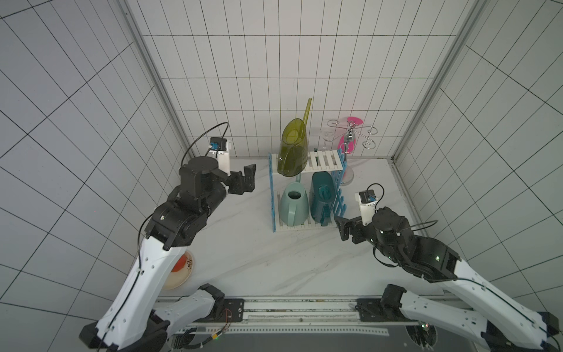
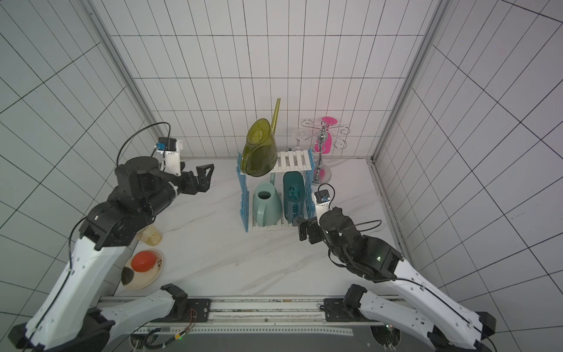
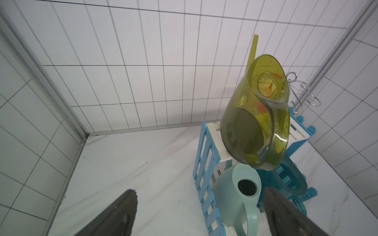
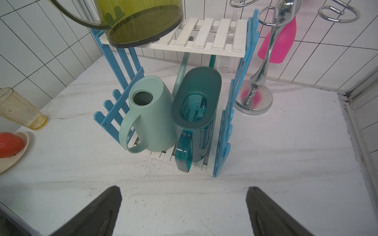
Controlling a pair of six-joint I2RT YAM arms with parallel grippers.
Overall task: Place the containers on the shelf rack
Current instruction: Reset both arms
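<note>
I judge the task complete: olive can (image 1: 292,152) on the upper tier of the shelf rack (image 1: 326,160), mint can (image 1: 292,207) and teal can (image 1: 321,198) side by side below, my left gripper (image 1: 253,178) and right gripper (image 1: 340,228) both spread wide, empty.

Three watering cans: one olive-yellow can (image 1: 292,152), one mint green can (image 1: 297,210), one dark teal can (image 1: 320,183). One shelf rack (image 1: 326,160), one chrome stand (image 4: 263,68), one tumbler (image 4: 20,108), one plate (image 2: 143,283), one pink cup (image 4: 284,38).

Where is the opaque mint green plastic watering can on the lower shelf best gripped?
By its loop handle, from the open front of the rack: the handle juts forward, while light blue side frames and the white slatted upper shelf block other approaches.
</note>
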